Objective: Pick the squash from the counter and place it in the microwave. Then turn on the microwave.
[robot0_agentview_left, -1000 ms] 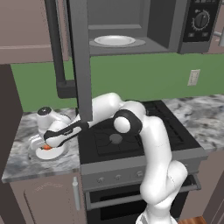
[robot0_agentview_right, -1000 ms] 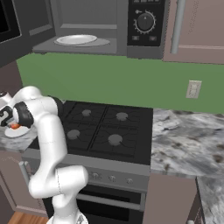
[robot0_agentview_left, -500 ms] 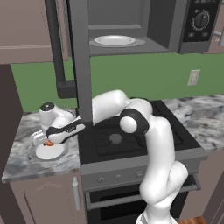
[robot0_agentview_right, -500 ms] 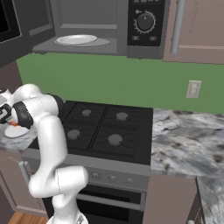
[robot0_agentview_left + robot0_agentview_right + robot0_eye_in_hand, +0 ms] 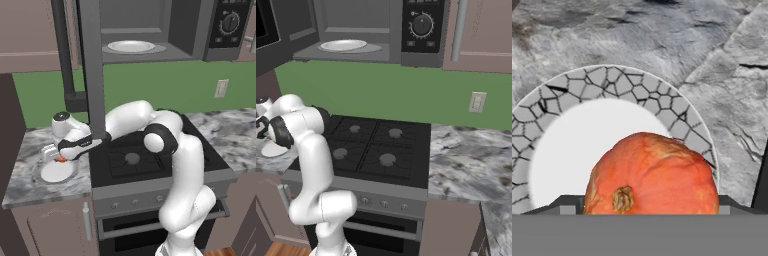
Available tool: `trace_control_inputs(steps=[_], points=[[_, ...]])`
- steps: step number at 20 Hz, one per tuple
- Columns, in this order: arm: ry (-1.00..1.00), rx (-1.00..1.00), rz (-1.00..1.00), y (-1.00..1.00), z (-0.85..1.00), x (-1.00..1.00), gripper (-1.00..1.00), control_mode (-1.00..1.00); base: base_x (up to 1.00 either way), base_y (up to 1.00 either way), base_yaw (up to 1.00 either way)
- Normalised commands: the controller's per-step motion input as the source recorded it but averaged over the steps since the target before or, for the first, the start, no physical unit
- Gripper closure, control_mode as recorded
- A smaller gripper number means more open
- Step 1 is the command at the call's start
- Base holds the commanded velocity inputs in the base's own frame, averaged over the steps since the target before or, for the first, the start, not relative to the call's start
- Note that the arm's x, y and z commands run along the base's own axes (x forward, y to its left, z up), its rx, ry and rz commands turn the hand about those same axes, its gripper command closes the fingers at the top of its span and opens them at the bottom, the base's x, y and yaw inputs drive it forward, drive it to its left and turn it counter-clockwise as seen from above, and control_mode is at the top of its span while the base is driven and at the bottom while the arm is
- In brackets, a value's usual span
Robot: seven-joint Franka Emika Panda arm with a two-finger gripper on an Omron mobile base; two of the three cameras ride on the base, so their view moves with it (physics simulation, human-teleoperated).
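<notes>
A: Squash (image 5: 651, 175) position?

B: It fills the lower middle of my hand view, stem scar facing the camera. Orange-red, slightly mottled. It is over a round plate (image 5: 572, 150) with a white centre and a cracked-mosaic rim. The plate lies on the grey-white marbled counter (image 5: 662, 40).

A: From the base cameras?

B: Left base view: a sliver of orange (image 5: 61, 159) at the far edge of the plate (image 5: 54, 172), on the counter (image 5: 30, 175) left of the black stove (image 5: 145, 155). My end effector (image 5: 54, 155) is right at it, with my arm reaching leftward across the stove's front corner.

A: End effector state?

B: Fingers closed on the squash. One finger (image 5: 760, 185) shows at each side of the squash in the hand view, gripping it. Whether the squash is lifted or resting on the plate, I cannot tell.

A: Microwave?

B: Microwave (image 5: 150, 30) is mounted above the stove, door (image 5: 92, 65) swung open toward the left. A white plate (image 5: 131, 46) lies inside on its floor. Control panel with a round dial (image 5: 422, 24) sits at the right side.
</notes>
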Motion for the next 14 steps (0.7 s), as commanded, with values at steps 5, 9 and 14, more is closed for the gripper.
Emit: trace_control_inputs(steps=[5, 9, 14], points=[[0.00, 0.00, -0.01, -0.29, 0.14, 0.00, 1.00, -1.00, 0.00, 0.00, 0.00], [-0.01, 0.00, -0.02, -0.33, 0.17, 0.00, 1.00, -1.00, 0.00, 0.00, 0.00], [0.00, 0.00, -0.03, -0.35, 0.21, 0.00, 1.00, -1.00, 0.00, 0.00, 0.00]])
